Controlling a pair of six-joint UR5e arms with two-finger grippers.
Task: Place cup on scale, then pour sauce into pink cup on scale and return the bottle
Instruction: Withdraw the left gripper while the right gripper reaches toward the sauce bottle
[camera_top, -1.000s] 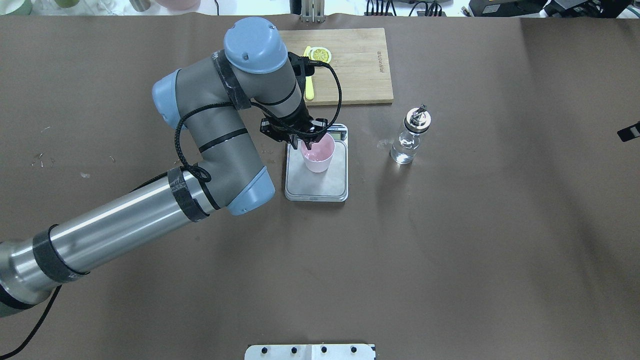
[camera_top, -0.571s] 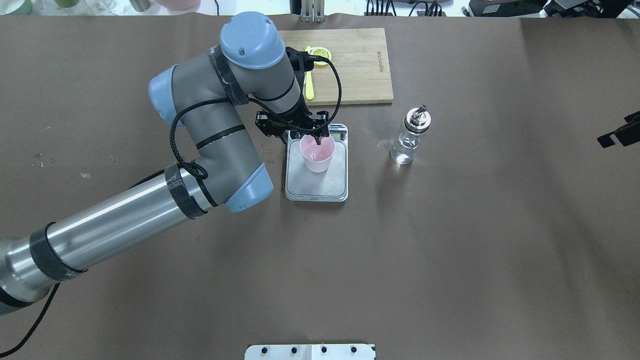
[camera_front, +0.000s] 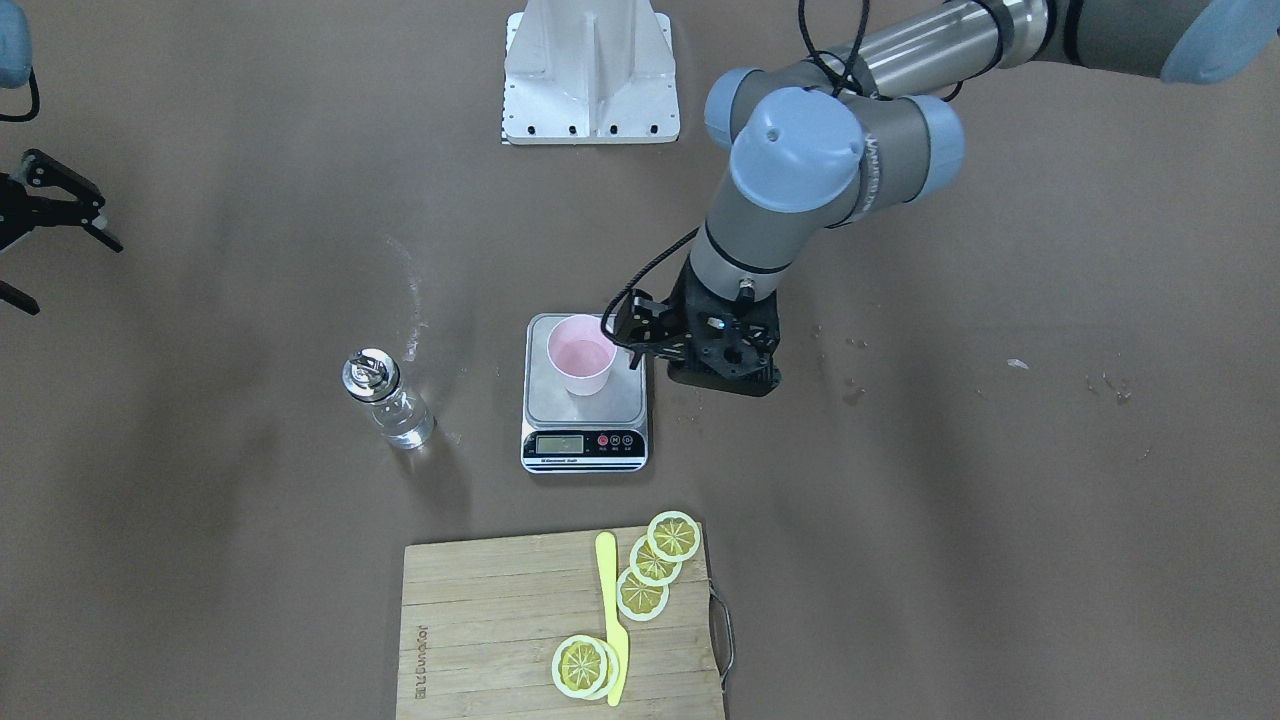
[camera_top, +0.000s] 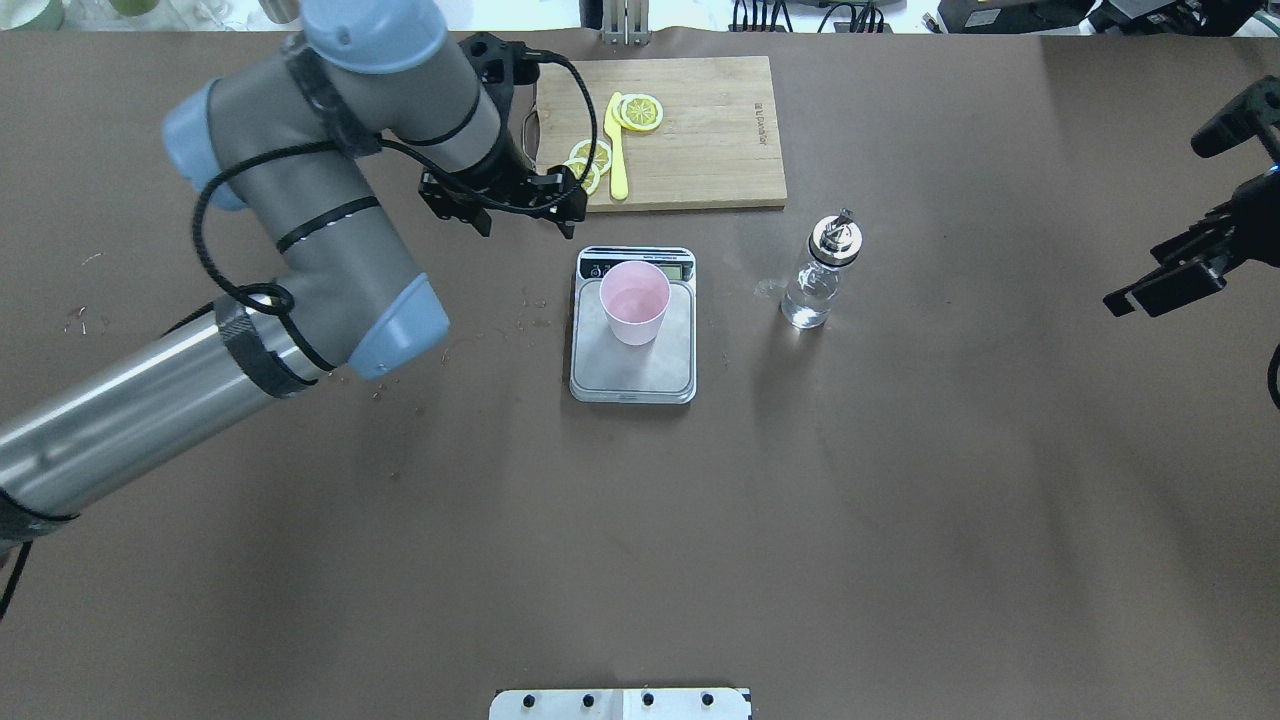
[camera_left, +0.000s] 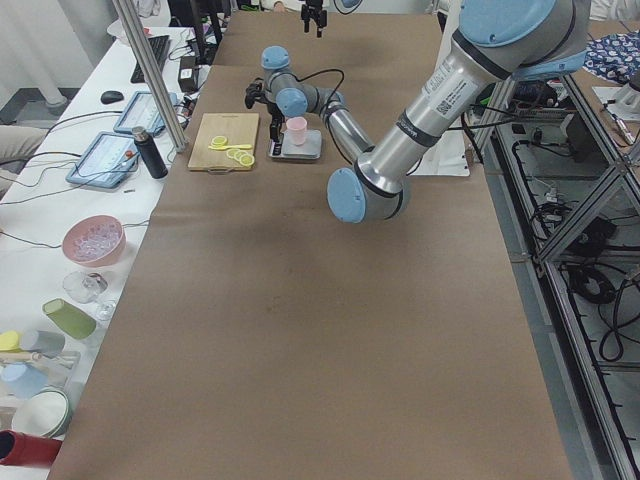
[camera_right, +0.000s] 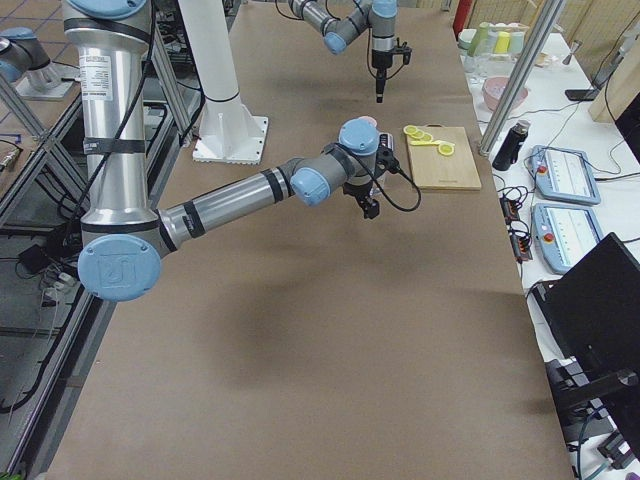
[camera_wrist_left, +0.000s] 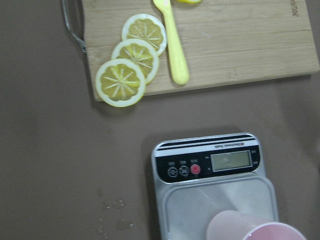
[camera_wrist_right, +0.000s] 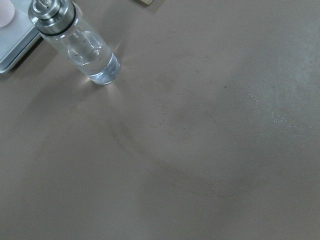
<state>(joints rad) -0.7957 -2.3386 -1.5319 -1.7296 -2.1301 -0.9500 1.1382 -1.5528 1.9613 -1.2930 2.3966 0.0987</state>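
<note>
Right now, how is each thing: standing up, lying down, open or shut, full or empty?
cup: upright on the scale, free.
scale: flat on the table, carrying the cup.
bottle: upright on the table, capped, holding clear sauce.
left tool: open, empty.
right tool: open, empty.
lemon slices: lying flat on the cutting board.

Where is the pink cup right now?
In the overhead view the pink cup stands upright on the scale, mid-table, with the bottle on its right and the wooden cutting board just beyond it.
</note>
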